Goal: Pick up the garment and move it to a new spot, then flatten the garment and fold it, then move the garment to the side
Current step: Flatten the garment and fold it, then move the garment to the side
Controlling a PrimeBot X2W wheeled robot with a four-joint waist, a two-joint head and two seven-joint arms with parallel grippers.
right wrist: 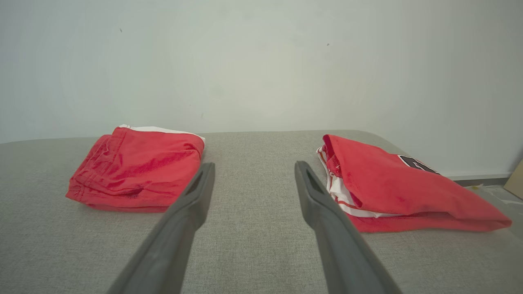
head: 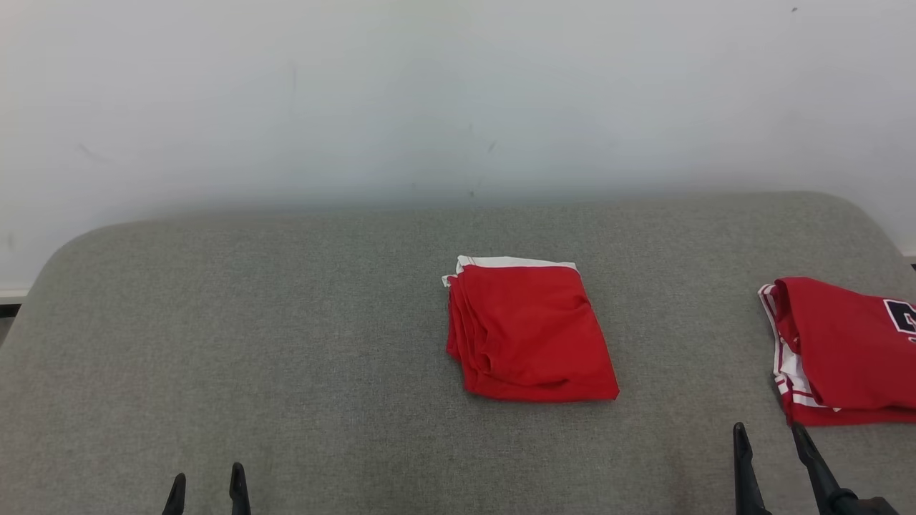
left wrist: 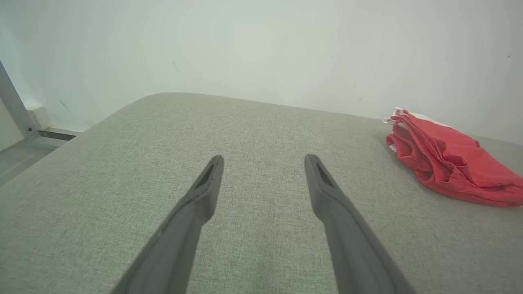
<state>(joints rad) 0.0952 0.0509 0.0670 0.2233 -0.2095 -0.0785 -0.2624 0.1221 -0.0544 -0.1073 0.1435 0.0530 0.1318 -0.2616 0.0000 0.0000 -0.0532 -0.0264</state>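
**Now both grippers are open and empty, and the folded garment lies in the middle**

Clearly, the folded red garment (head: 533, 332) lies flat on the grey padded surface (head: 286, 322), about halfway between its left and right edges and somewhat nearer to its far edge than to the near one. We see a white band along the far side of the garment, and the stacked folds show on its left side. Nothing touches it.

The left gripper (head: 207, 476) is at the near edge of the surface, towards the left corner. Its two dark fingers are spread wide with only grey fabric between them, and it holds nothing. It is well apart from the garment.

The right gripper (head: 767, 429) is at the near edge towards the right corner. Its fingers are also wide apart and empty. In the right wrist view they point at the bare strip between the two pieces of clothing.

A second red garment (head: 844, 350), with white trim and a dark print, lies at the right edge of the surface, near the right gripper but not touching it. Behind the far edge there is a pale wall (head: 429, 93).
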